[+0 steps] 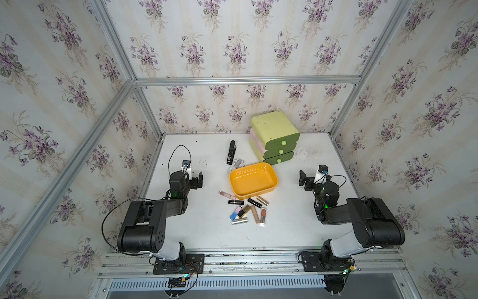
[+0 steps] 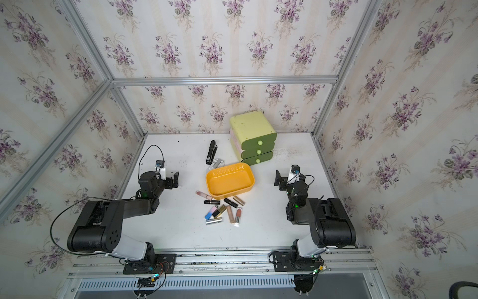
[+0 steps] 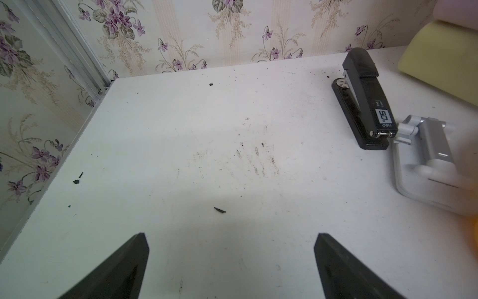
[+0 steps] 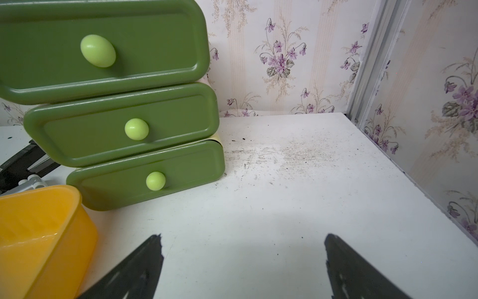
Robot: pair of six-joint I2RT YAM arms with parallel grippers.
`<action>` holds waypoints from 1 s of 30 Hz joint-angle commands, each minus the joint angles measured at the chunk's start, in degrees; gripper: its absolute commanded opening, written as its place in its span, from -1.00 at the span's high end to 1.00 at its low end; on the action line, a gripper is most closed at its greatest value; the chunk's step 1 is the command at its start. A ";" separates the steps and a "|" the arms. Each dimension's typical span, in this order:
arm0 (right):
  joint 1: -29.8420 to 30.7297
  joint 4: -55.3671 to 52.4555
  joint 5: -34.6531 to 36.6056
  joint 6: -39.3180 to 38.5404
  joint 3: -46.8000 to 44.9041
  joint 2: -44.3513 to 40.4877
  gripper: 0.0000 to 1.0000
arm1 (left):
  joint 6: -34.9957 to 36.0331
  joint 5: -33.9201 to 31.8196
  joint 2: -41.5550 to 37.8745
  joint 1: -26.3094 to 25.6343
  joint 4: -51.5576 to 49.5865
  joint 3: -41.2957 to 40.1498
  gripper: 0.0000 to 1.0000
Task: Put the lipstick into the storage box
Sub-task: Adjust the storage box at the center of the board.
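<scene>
Centrally, shallow orange-yellow storage box (image 1: 253, 181) — round-cornered, slit-rimmed — beside lipsticks (image 1: 245, 210); left gripper (image 3: 231, 236), right gripper (image 4: 243, 236) agape.

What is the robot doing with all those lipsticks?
Nothing is being held yet. The left end effector and the right end effector are both open and empty, one on each side of the table. A bunch of lipsticks lies on the table right beside the orange tray, which has nothing in it. None has gone in so far.
</scene>
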 commanded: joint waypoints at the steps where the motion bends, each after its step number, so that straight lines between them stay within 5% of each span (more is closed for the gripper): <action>1: -0.01 1.44 0.32 -0.01 0.17 -0.05 -1.00 | 0.43 -0.13 -0.30 0.13 -0.17 0.00 -1.00; 8: -0.01 -2.95 4.38 1.51 1.40 -2.85 -1.00 | -1.39 -2.27 -3.42 0.78 -4.68 1.27 -1.00; 15: -0.01 -38.57 10.67 10.76 17.49 -10.46 -1.00 | -4.82 -9.05 -13.36 0.76 -15.55 3.05 -1.00; 23: -0.01 -58.03 -5.92 19.36 28.31 -12.17 -1.00 | -14.95 -6.92 -22.21 0.74 -37.34 14.09 -1.00; 30: 0.58 -67.47 -18.07 22.43 31.91 -14.97 -1.00 | -21.57 3.06 -22.37 0.57 -55.12 23.09 -1.00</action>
